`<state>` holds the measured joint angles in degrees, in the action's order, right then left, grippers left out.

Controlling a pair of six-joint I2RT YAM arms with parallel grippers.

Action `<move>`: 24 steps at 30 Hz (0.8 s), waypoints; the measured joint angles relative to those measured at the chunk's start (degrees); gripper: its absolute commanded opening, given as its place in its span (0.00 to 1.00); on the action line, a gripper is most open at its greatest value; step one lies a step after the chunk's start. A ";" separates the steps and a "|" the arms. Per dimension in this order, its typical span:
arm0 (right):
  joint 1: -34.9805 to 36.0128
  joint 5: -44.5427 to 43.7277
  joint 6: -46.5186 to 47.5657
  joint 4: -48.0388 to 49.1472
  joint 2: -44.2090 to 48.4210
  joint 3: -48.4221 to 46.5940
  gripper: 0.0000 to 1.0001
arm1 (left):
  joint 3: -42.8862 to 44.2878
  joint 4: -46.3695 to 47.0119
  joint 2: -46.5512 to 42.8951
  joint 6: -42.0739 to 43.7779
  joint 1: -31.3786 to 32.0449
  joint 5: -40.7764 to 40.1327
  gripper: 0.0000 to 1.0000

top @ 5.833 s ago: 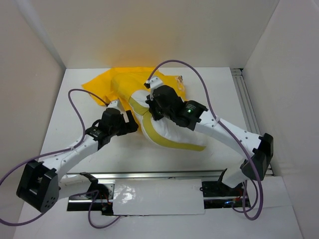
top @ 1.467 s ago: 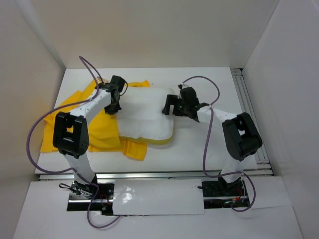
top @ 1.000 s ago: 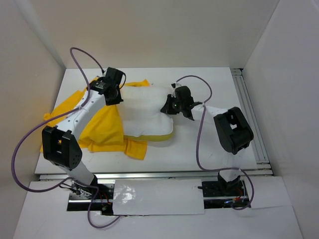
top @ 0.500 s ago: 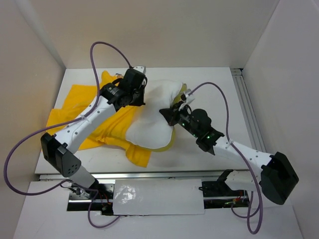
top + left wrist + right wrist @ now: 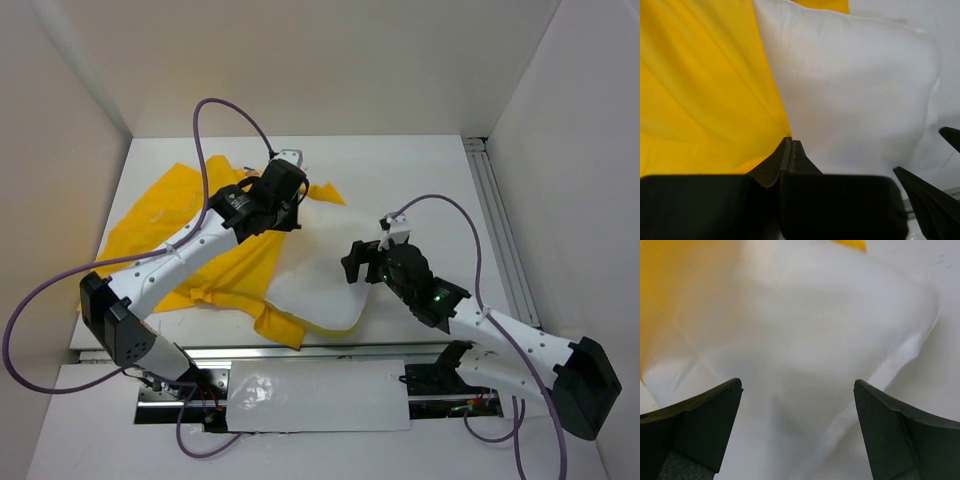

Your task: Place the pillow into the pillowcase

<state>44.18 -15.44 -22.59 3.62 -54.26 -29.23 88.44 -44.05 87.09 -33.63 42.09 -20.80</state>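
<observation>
Has the left gripper pinched flat, jaws pressed together, right on the line where the pillowcase meets the pillow. Judging by the yellow folds running into the pinch, grips the pillowcase edge there. Places the yellow cloth ahead and to that gripper's left, the white cushion ahead and to its right, close against the closed jaws. Has the right gripper spread wide and holding nothing, with the pillow's side just ahead of the open jaws and filling the gap between them; cannot tell whether touching. Seen from above, lays the pillow on the tabletop between the two grippers, long axis running from the left gripper toward the near tabletop edge, yellow strip at the end away from that gripper. By judgement, not yet inside: most of the pillow bare, with only some yellow showing from under its near corner. Turns on this: cloth held at the pillow's far end by the left gripper, free right gripper nearer the pillow's flank, so likely calls for closing on that flank and working it toward the held cloth.
</observation>
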 measured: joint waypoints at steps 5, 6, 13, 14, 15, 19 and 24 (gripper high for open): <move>0.07 -3.63 4.22 -5.14 1.20 -3.96 1.00 | 0.37 0.83 2.95 -1.29 -1.62 -0.76 0.00; 0.04 -3.50 6.16 -5.25 -0.50 -5.88 1.00 | 0.46 0.87 3.54 -1.31 -1.99 -0.81 0.00; -3.58 4.81 19.47 -1.44 -22.45 -22.58 1.00 | 1.60 0.83 5.35 -1.36 -4.48 -0.85 0.00; -4.98 6.84 20.65 -1.33 -25.92 -24.92 1.00 | 1.88 0.79 5.40 -1.36 -4.81 -0.85 0.00; -6.23 9.16 21.66 -1.05 -29.31 -27.26 1.00 | 2.16 0.72 5.40 -1.36 -5.18 -0.85 0.00; -11.45 19.63 25.77 0.92 -41.00 -34.40 0.99 | 3.21 0.31 5.40 -1.33 -6.29 -0.83 0.00; -14.88 32.46 30.75 1.51 -54.45 -43.56 0.87 | 5.07 -0.55 5.62 -1.07 -8.20 -0.42 0.00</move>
<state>29.30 17.02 8.16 5.13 -108.71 -72.79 93.51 -44.60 92.71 -34.70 33.89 -21.21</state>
